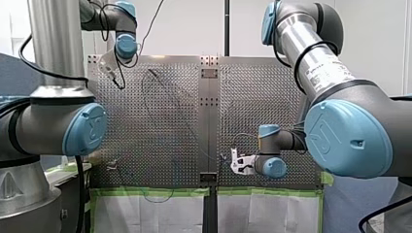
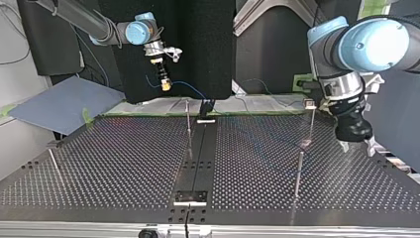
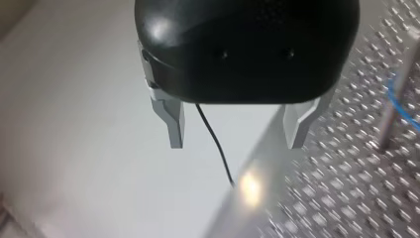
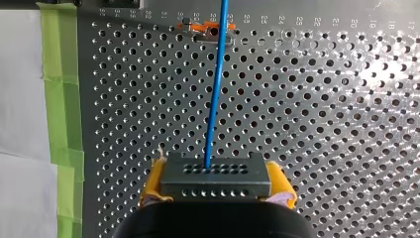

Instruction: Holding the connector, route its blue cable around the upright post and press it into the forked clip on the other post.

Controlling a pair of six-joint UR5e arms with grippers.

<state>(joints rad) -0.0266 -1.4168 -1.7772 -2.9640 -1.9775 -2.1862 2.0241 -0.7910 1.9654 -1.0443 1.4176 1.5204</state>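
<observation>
The first part is in hand: my right end effector [image 2: 166,85] grips the connector [image 4: 215,176] between its yellow pads [image 4: 151,186]. It is raised over the far edge of the worktop [image 2: 124,163] in the top view, left of the middle. The blue cable [image 4: 214,99] leaves the connector's face and runs straight towards an orange fitting [image 4: 207,29] on the middle post.

As I judge it, only the clip is left to do. The cable already bends around the near post. The orange fitting, which I take for the forked clip, stands close by the connector. Only pressing in remains.

My left end effector [image 3: 236,139] hangs with its metal fingers wide and nothing gripped, just beside the right-hand post in the top view. A thin black wire [image 3: 215,144] dangles between its fingers. Two more posts stand on the worktop, a near post [image 2: 298,173] and a side post [image 2: 54,163]; the near one has the cable around it. Green tape [image 4: 62,99] edges the worktop.
</observation>
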